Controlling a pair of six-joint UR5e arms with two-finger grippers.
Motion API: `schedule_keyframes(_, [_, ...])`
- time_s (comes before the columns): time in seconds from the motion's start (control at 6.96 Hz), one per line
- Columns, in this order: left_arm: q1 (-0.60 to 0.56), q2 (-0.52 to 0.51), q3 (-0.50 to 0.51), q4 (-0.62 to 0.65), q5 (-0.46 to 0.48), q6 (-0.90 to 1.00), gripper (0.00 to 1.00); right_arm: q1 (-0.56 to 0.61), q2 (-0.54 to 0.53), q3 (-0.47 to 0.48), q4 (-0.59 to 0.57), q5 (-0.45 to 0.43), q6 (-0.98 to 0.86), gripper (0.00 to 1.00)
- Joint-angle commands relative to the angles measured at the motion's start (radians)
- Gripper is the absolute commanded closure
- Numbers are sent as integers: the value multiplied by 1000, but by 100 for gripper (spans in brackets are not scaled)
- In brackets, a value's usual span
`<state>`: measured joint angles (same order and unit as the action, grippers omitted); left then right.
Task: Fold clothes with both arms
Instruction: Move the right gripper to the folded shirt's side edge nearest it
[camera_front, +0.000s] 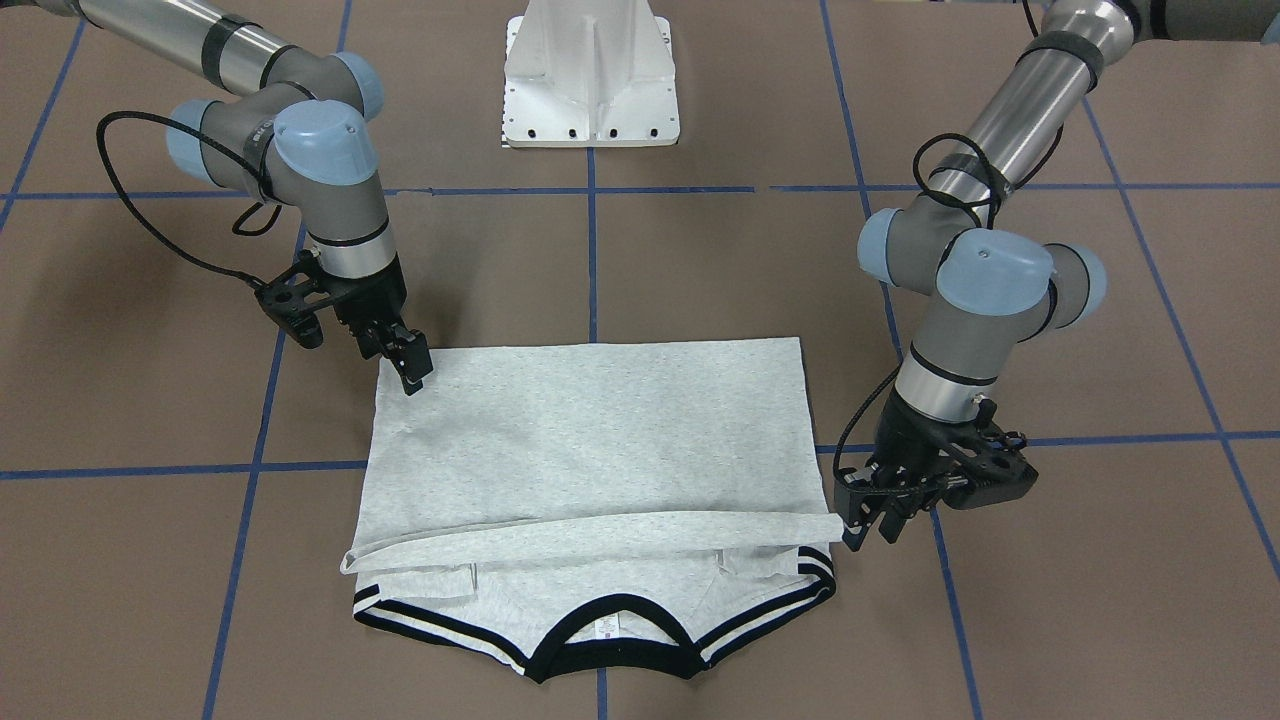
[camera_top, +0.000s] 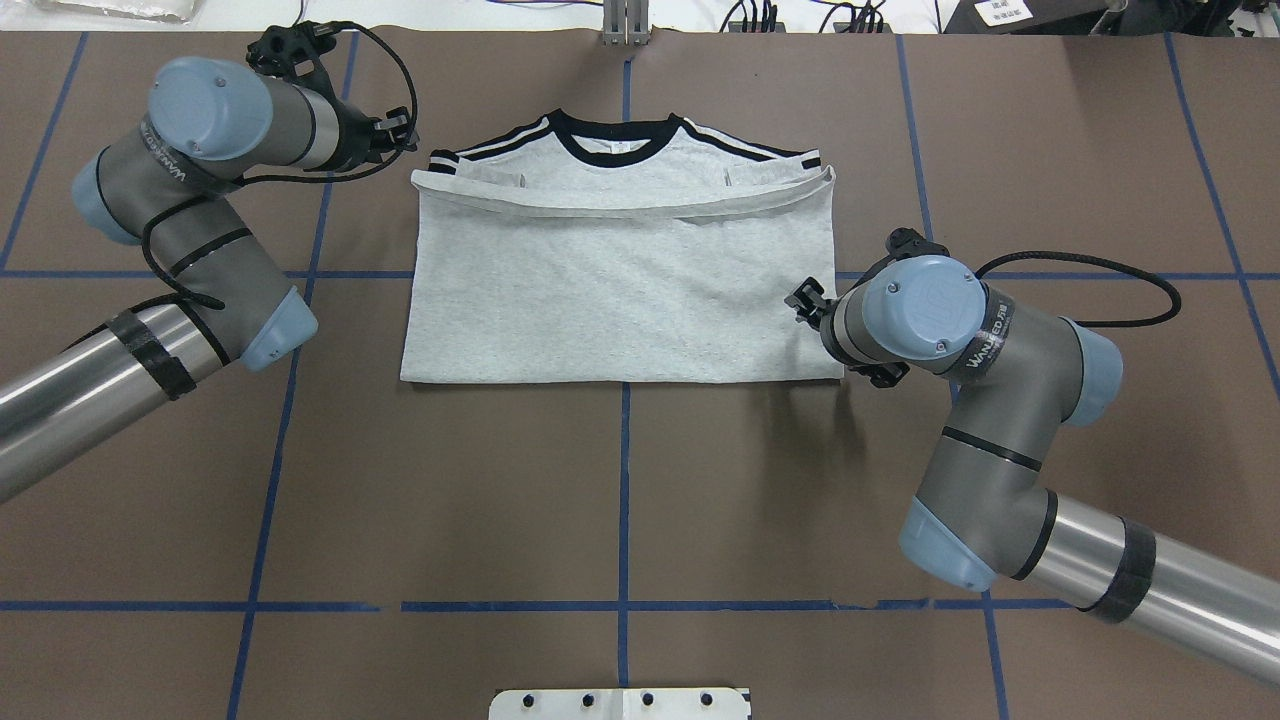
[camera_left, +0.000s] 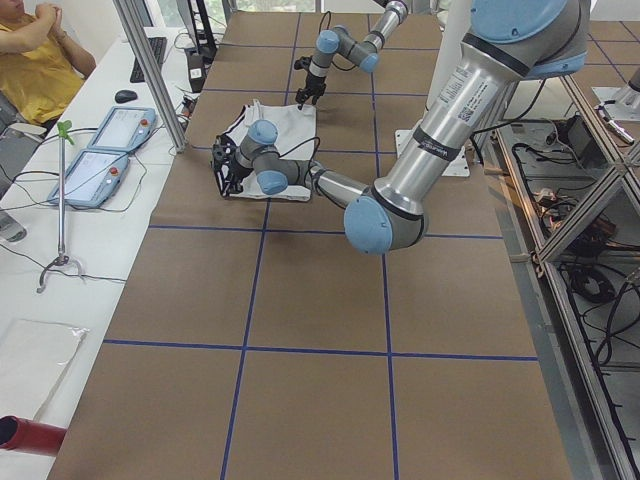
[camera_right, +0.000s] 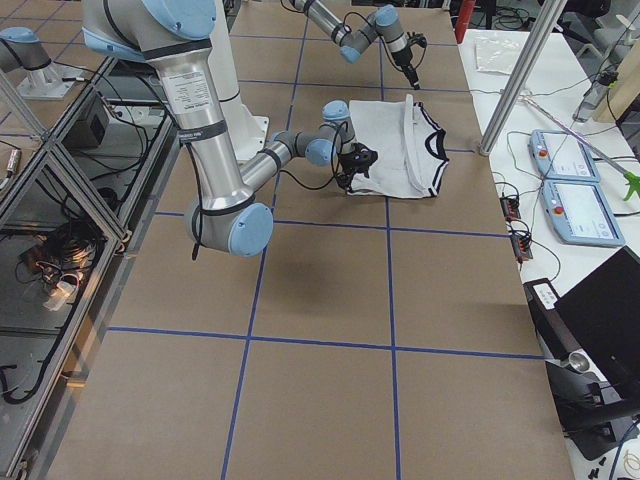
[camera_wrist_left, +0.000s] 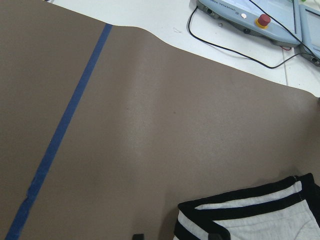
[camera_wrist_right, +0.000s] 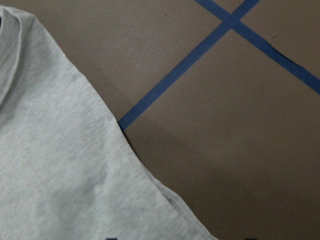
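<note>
The grey T-shirt (camera_front: 590, 440) lies folded on the brown tabletop (camera_front: 700, 270), black collar (camera_front: 620, 660) nearest; the left hand (camera_front: 870, 533), fingers parted, sits just beside the folded-over hem (camera_front: 600, 530); farther back, the right hand (camera_front: 406, 368), fingers seemingly parted, meets the shirt's folded corner.

the t-shirt (camera_top: 620, 300) is light heather-grey, finely speckled, with a black collar (camera_top: 615, 140) at twelve o'clock seen from overhead and black-and-white shoulder stripes (camera_top: 500, 141). the table (camera_top: 450, 480) is flat brown under a grid of blue tape lines (camera_top: 623, 470). the left arm (camera_top: 200, 270) and right arm (camera_top: 990, 400) are silver and dark grey with pale blue joint caps (camera_top: 925, 300). the left gripper (camera_front: 870, 530), right gripper (camera_front: 408, 365) and cables (camera_top: 1080, 262) are black. the pedestal (camera_front: 590, 80) is white.
</note>
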<state>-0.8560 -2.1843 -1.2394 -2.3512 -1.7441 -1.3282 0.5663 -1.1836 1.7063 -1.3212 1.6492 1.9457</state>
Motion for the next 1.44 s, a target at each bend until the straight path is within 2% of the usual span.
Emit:
schedule_keyframes(0.0, [0,-2,0,1,0,-2,46,-8,-8,1,-1,0,7,19])
schedule_keyframes(0.14, [0,-2,-3,3,2,-5,46,-9,-8,0,-1,0,9,33])
schedule_keyframes(0.29, [0,-2,-8,4,2,-6,46,-11,-19,4,-1,0,13,71])
schedule_keyframes(0.43, [0,-2,-8,4,2,-6,46,-17,-28,7,0,-2,15,100])
schedule_keyframes(0.72, [0,-5,-8,4,2,-8,46,-51,-44,38,-1,-34,16,100])
schedule_keyframes(1.15, [0,-8,-24,10,0,-11,46,-88,-149,198,-16,-29,38,100])
schedule_keyframes(1.29, [5,3,-58,13,-2,-11,45,-124,-209,293,-53,-25,74,100])
